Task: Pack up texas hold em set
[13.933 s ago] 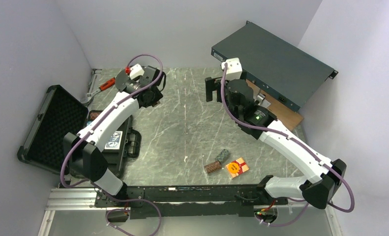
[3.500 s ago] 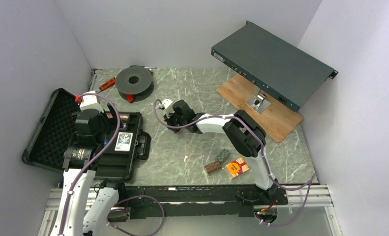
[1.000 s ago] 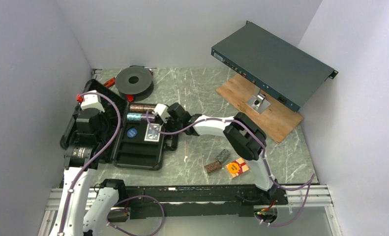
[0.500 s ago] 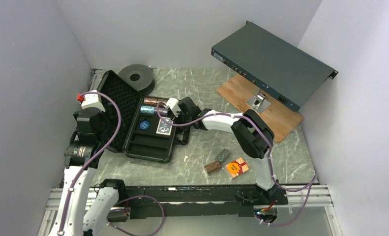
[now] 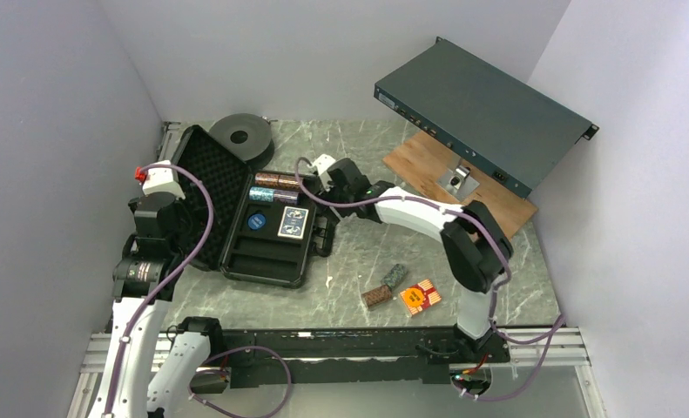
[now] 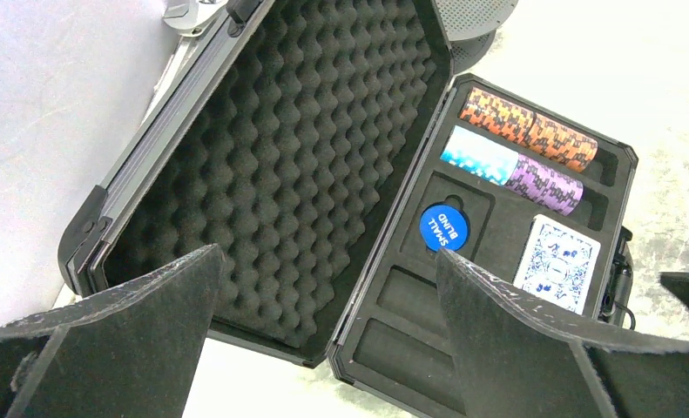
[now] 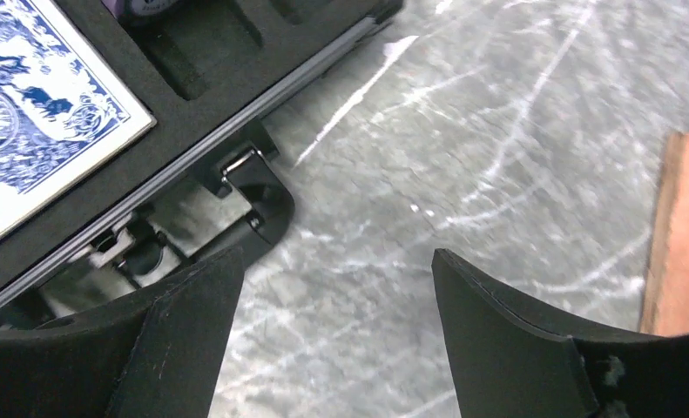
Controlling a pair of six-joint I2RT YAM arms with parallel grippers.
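Observation:
The black briefcase (image 5: 275,261) lies open left of centre, its foam lid (image 6: 306,148) tilted up. Its tray holds a brown-orange chip stack (image 6: 528,131), a teal and purple stack (image 6: 515,170), a blue button (image 6: 443,228) and a blue-backed card deck (image 6: 558,261). My left gripper (image 6: 327,257) hovers open over the case's near-left corner, holding nothing. Beside the case handle (image 7: 253,205), my right gripper (image 7: 336,257) is open over bare table. A brown stack (image 5: 376,296), a green stack (image 5: 395,276) and an orange deck (image 5: 420,296) lie loose on the table in front of the right arm.
A black spool (image 5: 240,132) sits behind the lid. The large dark-grey metal box (image 5: 484,100) leans at the back right over a wooden board (image 5: 462,187). Walls close in the left, back and right sides.
The case slid right with its lid swung up, then stopped. My right gripper opened, let go of the case's handle side and drew back to the right. The left arm had moved left earlier, then stayed put.

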